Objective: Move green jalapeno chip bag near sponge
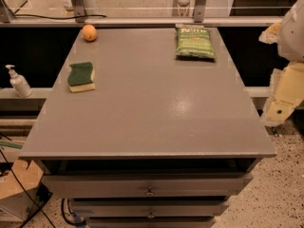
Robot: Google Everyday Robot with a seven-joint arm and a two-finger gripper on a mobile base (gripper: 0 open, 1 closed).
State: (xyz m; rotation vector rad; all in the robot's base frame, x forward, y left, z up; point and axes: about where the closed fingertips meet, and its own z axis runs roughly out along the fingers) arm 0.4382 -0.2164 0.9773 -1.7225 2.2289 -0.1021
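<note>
Camera view: above a stack of drawers (149,186), the grey cabinet top (156,113) carries the sponge (81,77) at its left side, scouring face up. The gripper (283,96) hangs beyond the right edge, clear of every object; it is fully open. The green jalapeno chip bag (194,42) lies flat at the far right, well apart from the sponge, its move apparently not yet begun. Its white logo is unreadable. An orange (89,32) sits far left.
</note>
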